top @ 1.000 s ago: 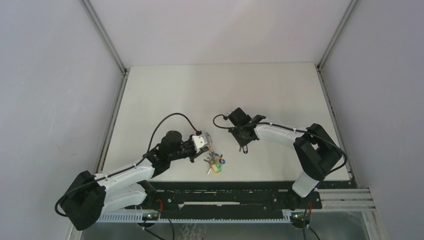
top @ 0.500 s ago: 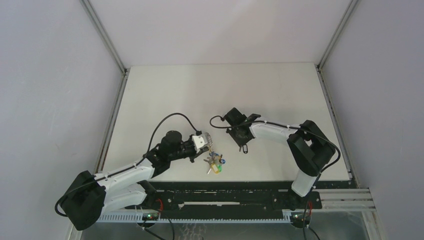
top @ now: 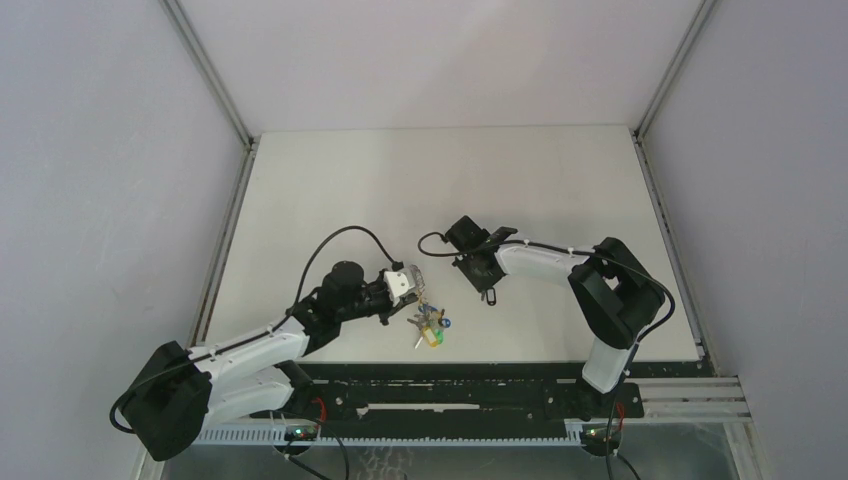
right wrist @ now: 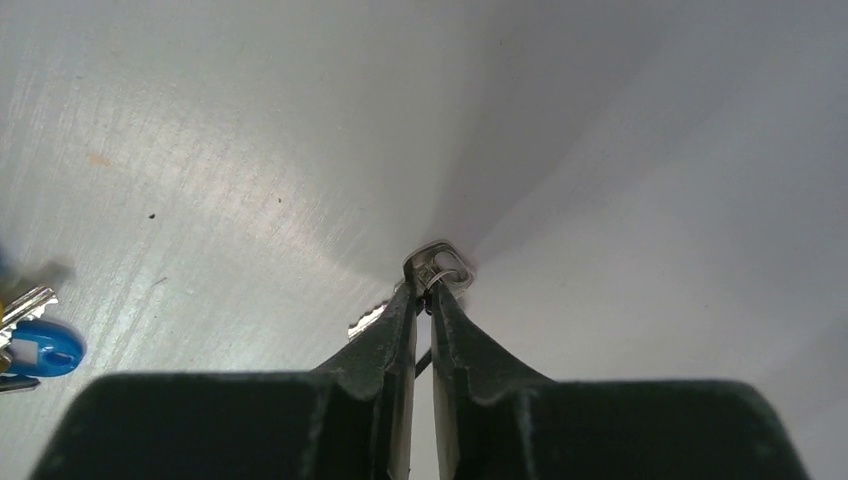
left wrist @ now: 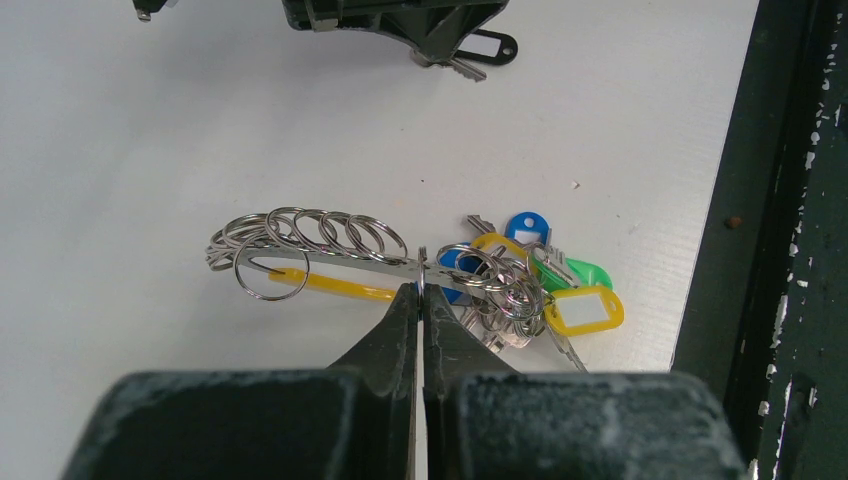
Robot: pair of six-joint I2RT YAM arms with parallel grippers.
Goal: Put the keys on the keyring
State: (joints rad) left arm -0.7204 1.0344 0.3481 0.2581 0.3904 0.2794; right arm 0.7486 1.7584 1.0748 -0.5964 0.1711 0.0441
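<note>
Not yet threaded: left gripper pinches the keyring, right gripper nips the key at the ring's three o'clock, apart; joining remains.

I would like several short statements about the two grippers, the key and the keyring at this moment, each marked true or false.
1. The left gripper is shut on the keyring. True.
2. The key already hangs on the keyring. False: it is apart from it, between the tips of the right gripper.
3. The bunch on the keyring has blue, green and yellow tags. True.
4. The right gripper stands wide open. False: its jaws are almost together around the key.
</note>
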